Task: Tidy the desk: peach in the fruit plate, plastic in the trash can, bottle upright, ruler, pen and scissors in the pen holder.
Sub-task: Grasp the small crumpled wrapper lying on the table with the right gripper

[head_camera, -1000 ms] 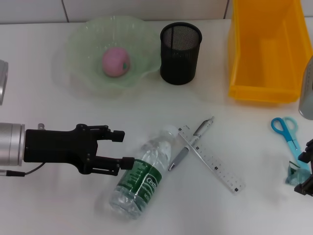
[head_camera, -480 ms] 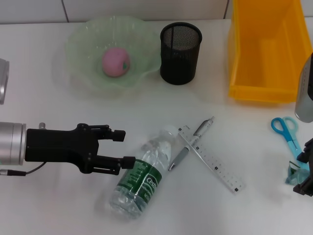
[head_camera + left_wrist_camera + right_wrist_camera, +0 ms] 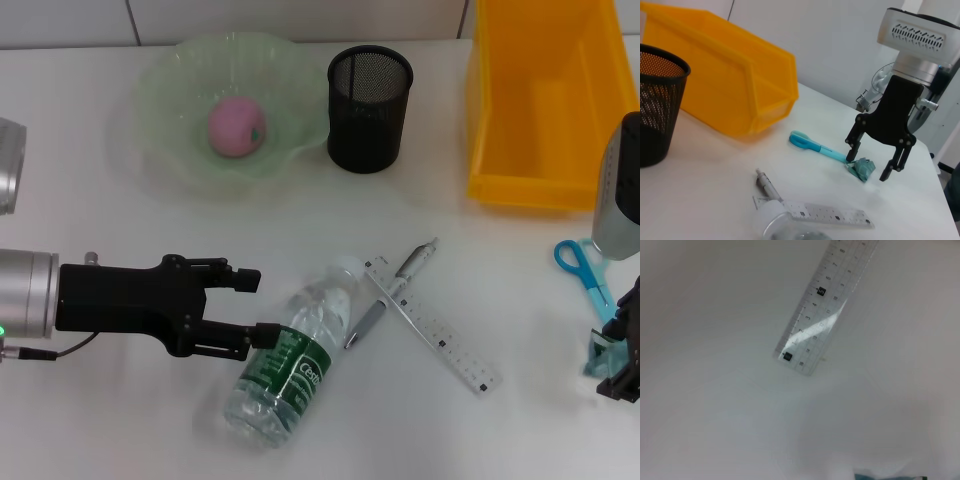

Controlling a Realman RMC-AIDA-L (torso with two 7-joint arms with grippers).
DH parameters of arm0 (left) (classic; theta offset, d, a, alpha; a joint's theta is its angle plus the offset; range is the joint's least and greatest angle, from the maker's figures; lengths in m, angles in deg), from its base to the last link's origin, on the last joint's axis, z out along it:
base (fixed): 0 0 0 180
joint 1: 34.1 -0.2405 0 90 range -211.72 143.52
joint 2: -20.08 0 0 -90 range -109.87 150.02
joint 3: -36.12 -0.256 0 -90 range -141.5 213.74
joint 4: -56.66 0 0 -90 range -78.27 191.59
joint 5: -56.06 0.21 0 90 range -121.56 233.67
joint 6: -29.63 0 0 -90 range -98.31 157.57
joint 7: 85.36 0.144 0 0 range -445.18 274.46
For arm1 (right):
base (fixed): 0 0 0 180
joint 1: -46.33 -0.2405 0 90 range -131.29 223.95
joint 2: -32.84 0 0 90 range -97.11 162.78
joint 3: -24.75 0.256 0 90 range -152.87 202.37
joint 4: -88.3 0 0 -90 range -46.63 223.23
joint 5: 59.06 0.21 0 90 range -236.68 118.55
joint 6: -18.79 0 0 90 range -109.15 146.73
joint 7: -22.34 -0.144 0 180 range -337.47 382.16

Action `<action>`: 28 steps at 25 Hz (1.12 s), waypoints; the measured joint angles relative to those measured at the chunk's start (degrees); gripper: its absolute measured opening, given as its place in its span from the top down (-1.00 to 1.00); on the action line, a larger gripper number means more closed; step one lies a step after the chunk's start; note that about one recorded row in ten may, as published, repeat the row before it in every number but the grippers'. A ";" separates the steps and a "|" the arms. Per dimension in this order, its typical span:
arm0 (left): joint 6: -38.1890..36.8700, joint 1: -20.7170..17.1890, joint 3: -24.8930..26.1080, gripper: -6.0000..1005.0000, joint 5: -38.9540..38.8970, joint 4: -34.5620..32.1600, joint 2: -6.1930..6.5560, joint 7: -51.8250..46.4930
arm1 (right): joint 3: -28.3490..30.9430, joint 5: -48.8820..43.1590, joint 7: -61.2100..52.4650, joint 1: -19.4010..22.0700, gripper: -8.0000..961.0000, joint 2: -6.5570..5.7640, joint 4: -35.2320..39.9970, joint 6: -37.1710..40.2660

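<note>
The left gripper [image 3: 256,306] is matte black, with two slim fingers on a boxy black body built of bracket plates. Behind it sits a brushed silver cylindrical wrist with a small green light, and a thin black cable loops beneath. The right gripper [image 3: 879,161] is likewise black, its angular linked fingers hanging from a flat black plate under a silver-white housing with rows of slanted vent slots.

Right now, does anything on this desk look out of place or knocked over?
Yes. The water bottle lies on its side by the open left gripper. The ruler rests across the pen, and scissors lie loose near crumpled plastic, which sits between the open right gripper's fingers.
</note>
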 joint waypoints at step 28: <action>0.78 0.25 0.00 -0.61 0.79 0.85 0.23 0.00 | -0.37 0.54 -0.57 0.85 0.16 -0.14 3.43 2.40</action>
